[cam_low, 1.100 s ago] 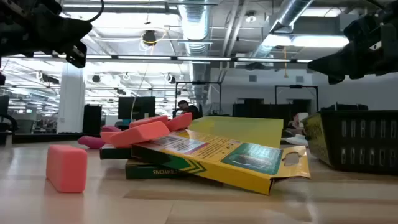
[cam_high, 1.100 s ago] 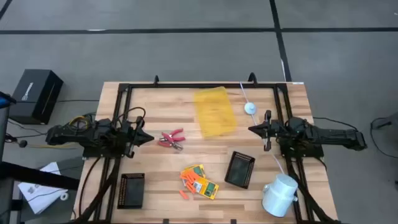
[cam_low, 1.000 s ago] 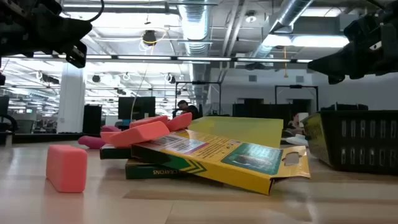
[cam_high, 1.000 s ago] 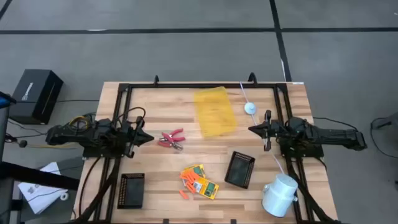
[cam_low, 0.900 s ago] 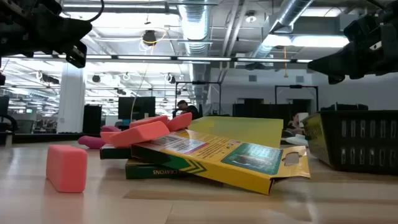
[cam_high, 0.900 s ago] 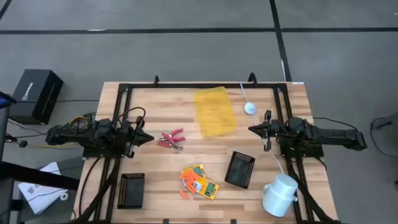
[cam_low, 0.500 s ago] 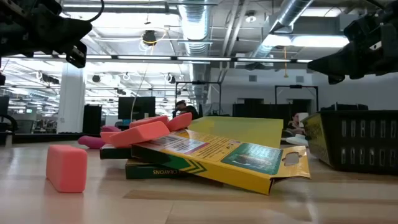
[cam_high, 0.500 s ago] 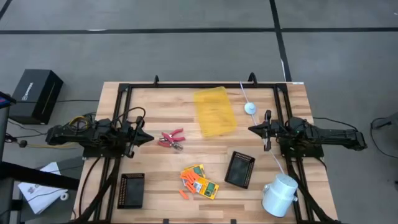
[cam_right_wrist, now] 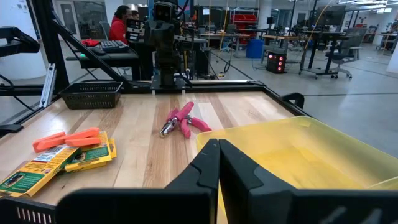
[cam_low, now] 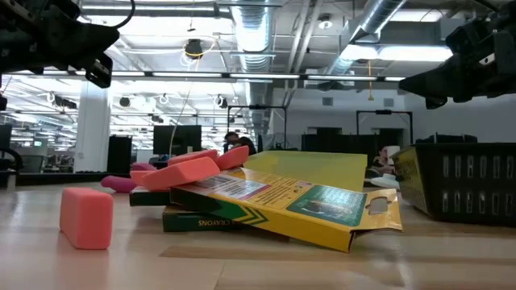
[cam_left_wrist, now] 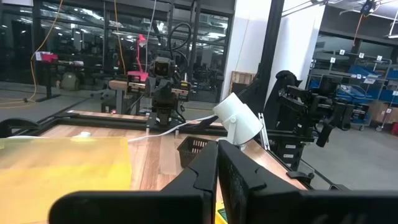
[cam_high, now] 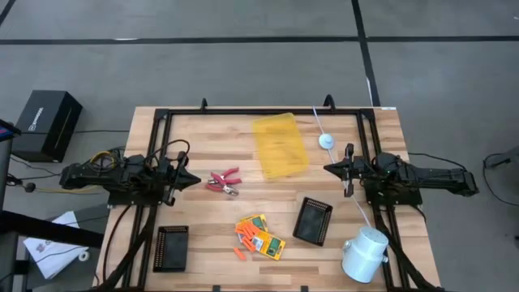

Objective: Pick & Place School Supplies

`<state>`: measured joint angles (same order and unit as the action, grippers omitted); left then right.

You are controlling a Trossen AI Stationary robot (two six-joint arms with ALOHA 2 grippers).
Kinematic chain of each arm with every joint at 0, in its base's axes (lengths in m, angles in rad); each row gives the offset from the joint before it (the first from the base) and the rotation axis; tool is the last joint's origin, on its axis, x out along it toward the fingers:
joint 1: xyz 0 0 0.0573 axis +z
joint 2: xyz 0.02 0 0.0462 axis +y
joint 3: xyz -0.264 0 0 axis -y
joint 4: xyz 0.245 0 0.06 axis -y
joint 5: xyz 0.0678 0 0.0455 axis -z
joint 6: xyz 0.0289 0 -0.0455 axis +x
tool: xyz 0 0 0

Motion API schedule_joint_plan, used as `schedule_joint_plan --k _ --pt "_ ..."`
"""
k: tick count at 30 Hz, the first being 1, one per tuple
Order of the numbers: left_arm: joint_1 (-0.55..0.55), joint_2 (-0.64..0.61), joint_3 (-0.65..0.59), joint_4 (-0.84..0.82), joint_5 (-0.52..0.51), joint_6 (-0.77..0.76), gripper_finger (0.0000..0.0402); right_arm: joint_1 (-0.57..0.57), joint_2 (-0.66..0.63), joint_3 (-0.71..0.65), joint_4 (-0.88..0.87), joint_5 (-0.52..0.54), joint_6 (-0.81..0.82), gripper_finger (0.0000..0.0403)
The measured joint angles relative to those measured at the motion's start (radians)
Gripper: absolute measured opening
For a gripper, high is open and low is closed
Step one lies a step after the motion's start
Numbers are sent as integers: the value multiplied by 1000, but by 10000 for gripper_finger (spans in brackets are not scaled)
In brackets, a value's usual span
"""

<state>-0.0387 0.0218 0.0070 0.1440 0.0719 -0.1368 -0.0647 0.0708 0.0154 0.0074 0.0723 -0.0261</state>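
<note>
Two red-handled plier-like tools lie together on the wood table left of centre. Near the front edge, two yellow-and-green card boxes lie one overlapping the other. Several orange sticks rest on and beside them. My left gripper is shut at the table's left side, level, just left of the tools and apart from them. My right gripper is shut at the right side, pointing level toward the centre. Neither holds anything.
A translucent yellow tray lies at the far centre. Black ribbed trays sit at the near left and right of the boxes. A white cylinder lies at the near right. A person in red is beyond the table.
</note>
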Motion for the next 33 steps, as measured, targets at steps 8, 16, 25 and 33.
schedule_joint_plan --k 8,16,25,33 --pt "0 0 0 0 -4 1 8 0 0 0 0 0 0 0" --pt "0 0 0 39 -23 1 8 0 0 0 0 0 0 0" --pt "0 0 0 187 -30 -4 8 0 0 0 0 0 0 0" --pt "0 0 0 221 -86 -196 8 0 0 0 0 0 0 0"
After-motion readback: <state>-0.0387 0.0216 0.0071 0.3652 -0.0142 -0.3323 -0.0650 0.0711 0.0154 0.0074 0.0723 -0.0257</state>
